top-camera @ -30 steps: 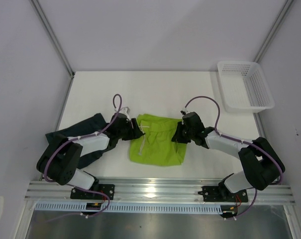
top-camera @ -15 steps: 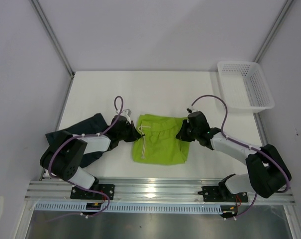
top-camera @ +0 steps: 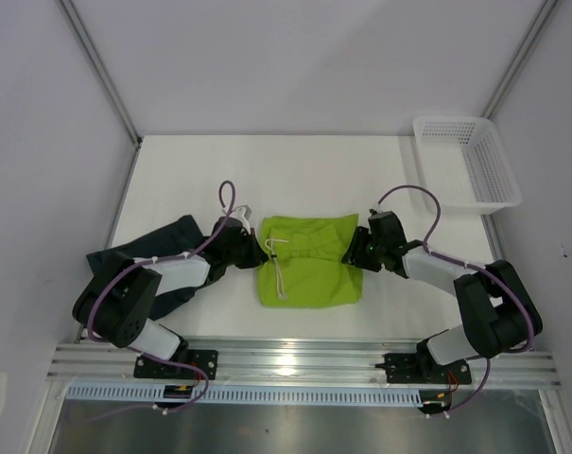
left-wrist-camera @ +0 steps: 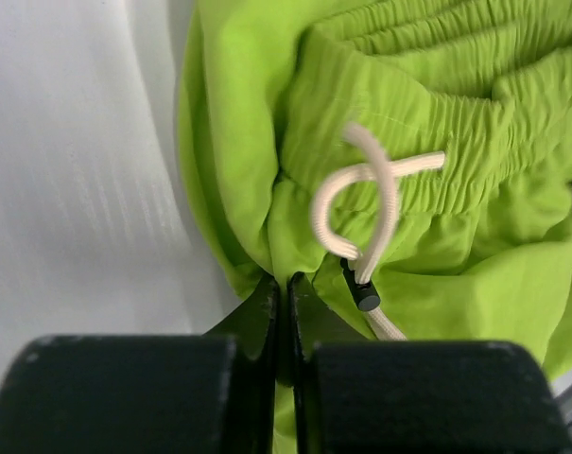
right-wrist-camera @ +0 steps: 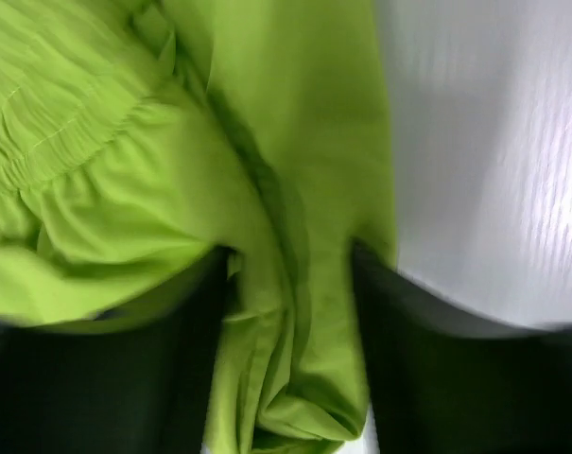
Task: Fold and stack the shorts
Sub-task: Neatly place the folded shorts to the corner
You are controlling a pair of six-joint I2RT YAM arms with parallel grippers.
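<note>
Lime shorts (top-camera: 309, 274) — left jaws tight on fabric, right jaws seemingly apart.

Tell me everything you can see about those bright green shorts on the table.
The lime green shorts lie folded into a rough rectangle on the white table, between the two arms. The fabric looks thin and soft, with a gathered elastic waistband and a cream drawstring with a dark cord lock. The left gripper pinches their left edge near the drawstring, jaws shut; the right gripper sits at the opposite edge, jaws apart around a fold of cloth.
</note>
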